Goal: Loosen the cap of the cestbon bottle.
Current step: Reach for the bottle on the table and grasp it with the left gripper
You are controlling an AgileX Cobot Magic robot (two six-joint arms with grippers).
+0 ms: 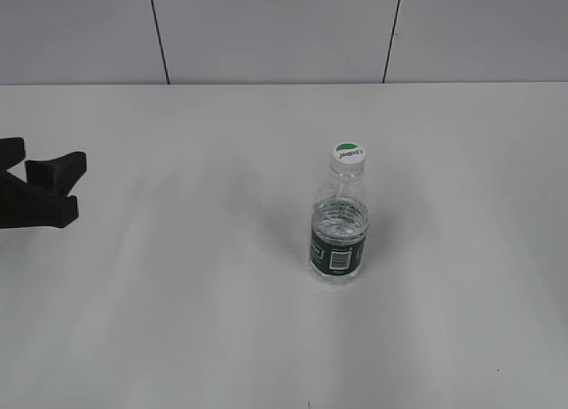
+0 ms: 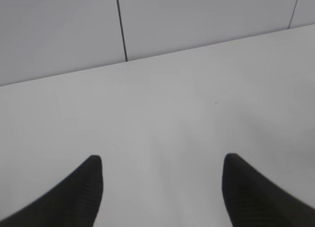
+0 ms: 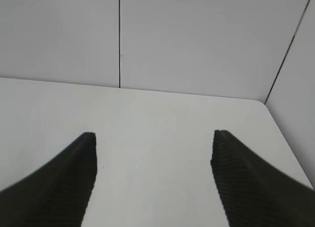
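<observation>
The cestbon bottle (image 1: 338, 221): light, thin-walled, likely slippery. Grasp at label band, well right of left gripper (image 1: 53, 189); twist cap (image 1: 350, 152). Both grippers spread wide, empty.

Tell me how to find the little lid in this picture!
Look at the big white table. A bit right of the middle stands one clear cestbon bottle with a dark green band. The cap sits on top: small, round, white, with a green lettered top.
</observation>
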